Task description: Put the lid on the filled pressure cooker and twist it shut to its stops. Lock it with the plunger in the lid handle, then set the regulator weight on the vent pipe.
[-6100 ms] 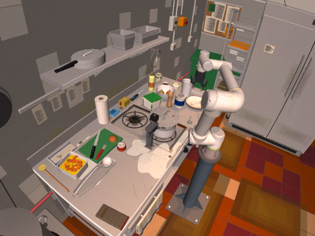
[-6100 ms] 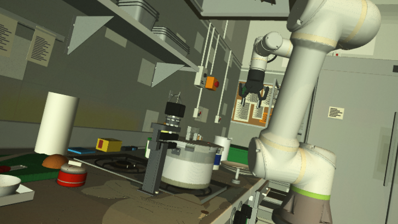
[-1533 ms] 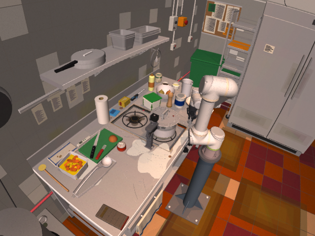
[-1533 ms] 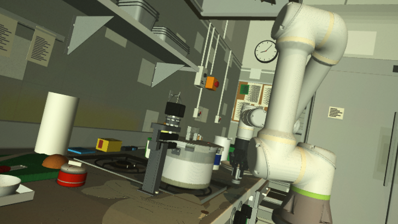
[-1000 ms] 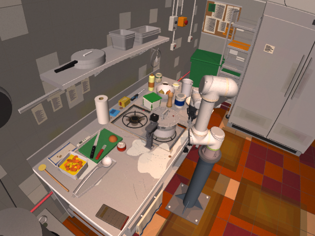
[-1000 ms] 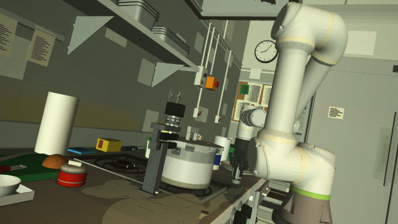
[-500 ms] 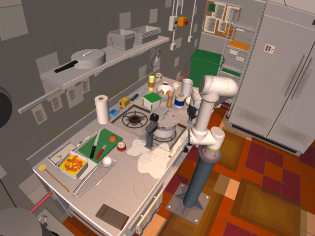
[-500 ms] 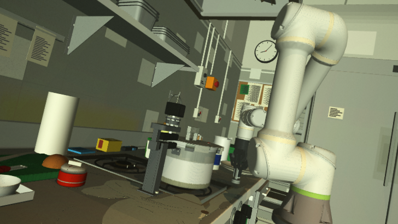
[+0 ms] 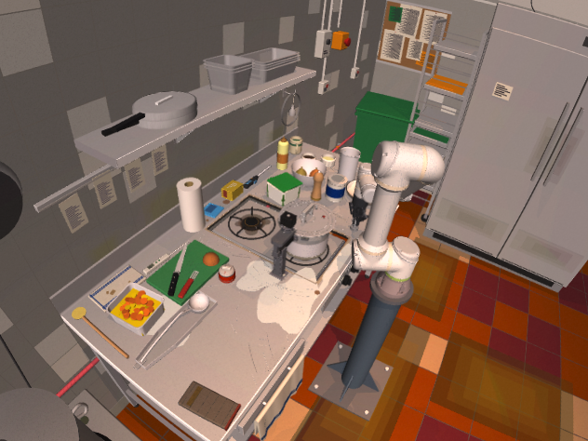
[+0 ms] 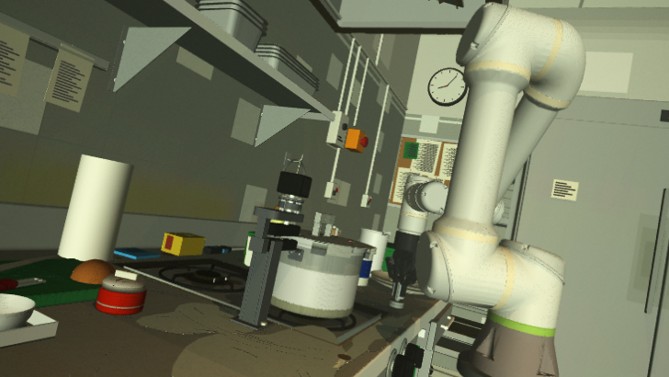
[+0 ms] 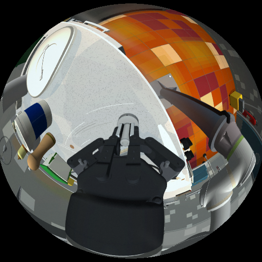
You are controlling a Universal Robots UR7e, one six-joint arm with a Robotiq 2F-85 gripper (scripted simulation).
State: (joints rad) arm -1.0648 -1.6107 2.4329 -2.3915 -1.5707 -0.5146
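The regulator weight (image 11: 126, 132), a small pale metal cylinder on a round foot, is half hidden between my fingers and stands on the counter to the right of the hob, where my gripper (image 11: 125, 143) (image 10: 398, 292) (image 9: 355, 223) is closed on it, pointing straight down. The pressure cooker (image 9: 308, 239) (image 10: 318, 278) sits on the near right burner with its lid (image 9: 311, 213) on. The lid's dark handle (image 9: 281, 239) (image 10: 276, 229) reaches toward the counter's front over a grey post (image 10: 257, 281). A black plunger knob (image 9: 288, 219) (image 10: 294, 184) stands up from the handle.
Behind the cooker stand a green-topped box (image 9: 284, 187), a wooden pepper mill (image 9: 316, 185), a blue-banded jar (image 9: 336, 187) and a white plate (image 11: 49, 61). My own arm column (image 9: 370, 327) rises right of the counter edge. A cutting board (image 9: 187, 270) and red tin (image 9: 227, 273) lie left.
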